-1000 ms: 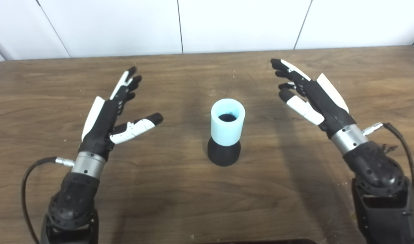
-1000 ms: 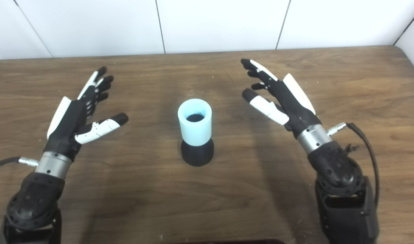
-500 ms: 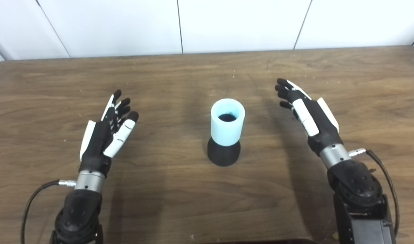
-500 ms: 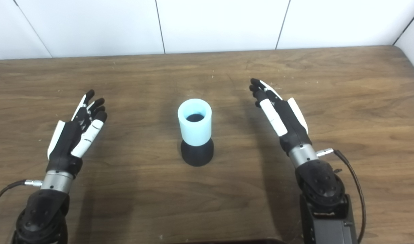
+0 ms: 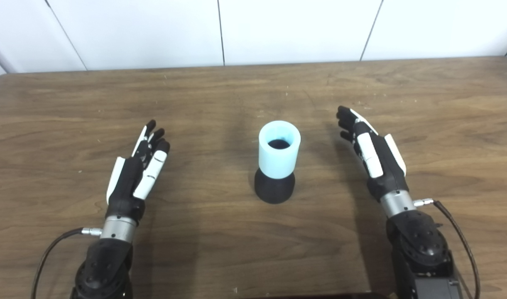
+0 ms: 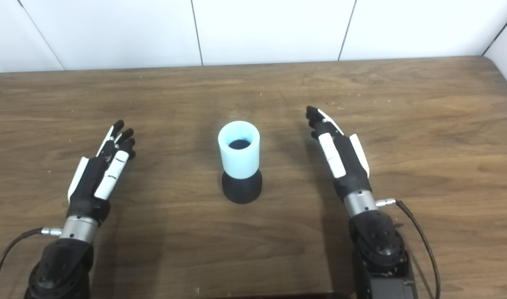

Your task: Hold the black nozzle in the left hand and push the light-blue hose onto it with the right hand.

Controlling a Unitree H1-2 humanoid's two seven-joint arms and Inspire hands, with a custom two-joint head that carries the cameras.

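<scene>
A short light-blue hose [image 5: 279, 149] stands upright in the middle of the table, seated on top of the black nozzle [image 5: 274, 187], whose flared base rests on the wood. My left hand [image 5: 137, 172] lies low to the left of them, open, fingers stretched forward and holding nothing. My right hand [image 5: 373, 153] is to their right, also open with straight fingers and nothing in it. Both hands are well apart from the hose and nozzle.
The brown wooden table [image 5: 245, 91] runs to a white panelled wall at the back. Cables trail from both wrists [image 5: 50, 253] [image 5: 456, 224]. No other objects stand on the table.
Both hands have drawn back toward me and lowered, and their spread thumbs have folded in alongside the fingers. The hose and nozzle have not moved.
</scene>
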